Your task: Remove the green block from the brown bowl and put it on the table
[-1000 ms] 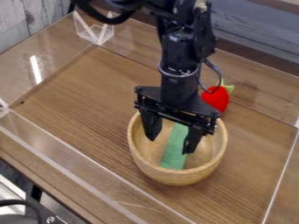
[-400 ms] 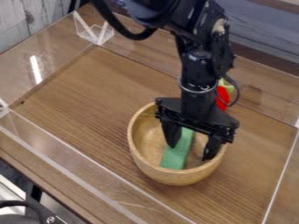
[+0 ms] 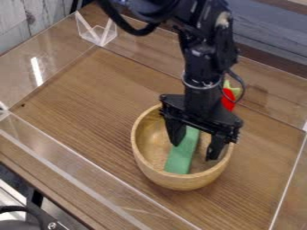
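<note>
Tool (image 3: pixel 199 141) pointing down, spread over green block (image 3: pixel 182 155)

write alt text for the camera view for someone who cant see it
A black robot arm's open tool points down into a tan wooden bowl, its fingers either side of a flat green block lying in the bowl. The bowl sits on a wood-grain table with clear acrylic walls, and a small red strawberry-shaped toy shows behind the arm.

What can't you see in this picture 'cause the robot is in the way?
- Green block: its upper end is hidden behind the open claw.
- Red toy: mostly hidden by the arm.
- Brown bowl: far rim covered by the claw.
- Whether the claw touches the block: cannot tell.
</note>
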